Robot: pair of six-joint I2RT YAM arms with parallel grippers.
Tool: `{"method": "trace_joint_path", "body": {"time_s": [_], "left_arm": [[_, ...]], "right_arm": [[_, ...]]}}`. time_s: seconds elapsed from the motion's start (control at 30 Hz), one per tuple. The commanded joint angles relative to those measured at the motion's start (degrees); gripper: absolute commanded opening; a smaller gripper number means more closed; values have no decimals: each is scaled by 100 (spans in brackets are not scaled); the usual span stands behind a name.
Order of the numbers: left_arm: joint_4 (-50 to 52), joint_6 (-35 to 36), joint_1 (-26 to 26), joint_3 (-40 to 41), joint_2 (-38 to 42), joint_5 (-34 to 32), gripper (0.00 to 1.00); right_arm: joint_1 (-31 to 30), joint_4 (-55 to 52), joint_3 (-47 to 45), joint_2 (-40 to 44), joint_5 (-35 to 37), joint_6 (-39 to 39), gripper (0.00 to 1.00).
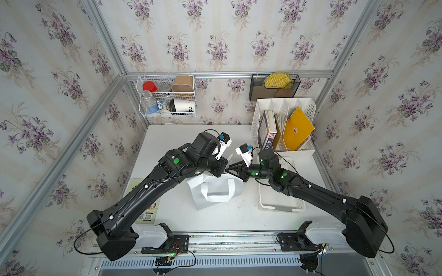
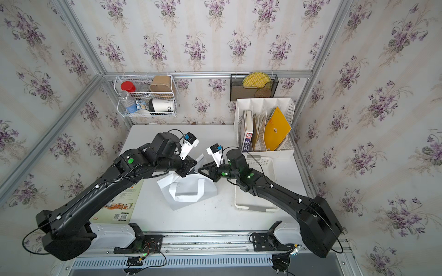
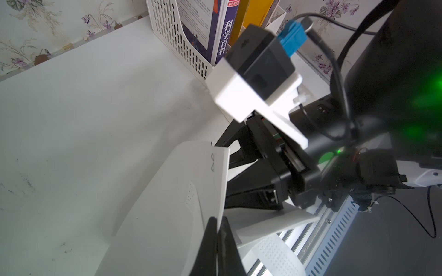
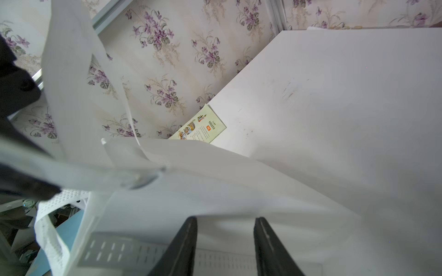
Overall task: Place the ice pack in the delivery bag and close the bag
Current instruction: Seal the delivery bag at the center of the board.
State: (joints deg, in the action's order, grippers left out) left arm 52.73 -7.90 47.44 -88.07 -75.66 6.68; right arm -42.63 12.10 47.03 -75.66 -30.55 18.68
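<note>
Left gripper (image 3: pixel 218 222) is clamped tight on the delivery bag (image 1: pixel 216 191) rim, mid-table, holding the mouth up and open, I'd say. Right gripper (image 4: pixel 225 218) hovers at the bag's right edge, jaws apart, empty. Ice pack? Nowhere visible; possibly inside.

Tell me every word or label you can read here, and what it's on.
"科学百科": spine of the blue book in the white file rack.
"OD": end of a word on the white cup in the wire basket.
Too small to read: print and barcode on the picture book on the table.
Blurred: small red label atop that spine.
</note>
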Motion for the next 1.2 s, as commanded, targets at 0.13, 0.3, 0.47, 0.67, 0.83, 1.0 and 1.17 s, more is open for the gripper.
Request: {"method": "trace_joint_path", "body": {"time_s": [0.13,0.3,0.47,0.67,0.83,1.0,1.17], "left_arm": [[-142,166,47,-7,-43,289,0],[-134,172,52,19,-4,77,0],[-110,157,49,20,16,-141,0],[-115,166,46,36,33,-184,0],[-116,175,44,27,20,-202,0],[-122,166,48,38,7,-200,0],[-124,148,44,21,7,-170,0]], "right_arm": [[-75,211,-65,-62,574,53,48],[-48,169,-312,428,1059,-33,67],[-8,98,-844,1431,1461,-187,79],[-7,114,-1611,2547,1346,-38,84],[-8,464,-2160,3264,860,209,86],[-12,660,-2344,3466,628,246,87],[-4,682,-2346,3532,665,144,86]]}}
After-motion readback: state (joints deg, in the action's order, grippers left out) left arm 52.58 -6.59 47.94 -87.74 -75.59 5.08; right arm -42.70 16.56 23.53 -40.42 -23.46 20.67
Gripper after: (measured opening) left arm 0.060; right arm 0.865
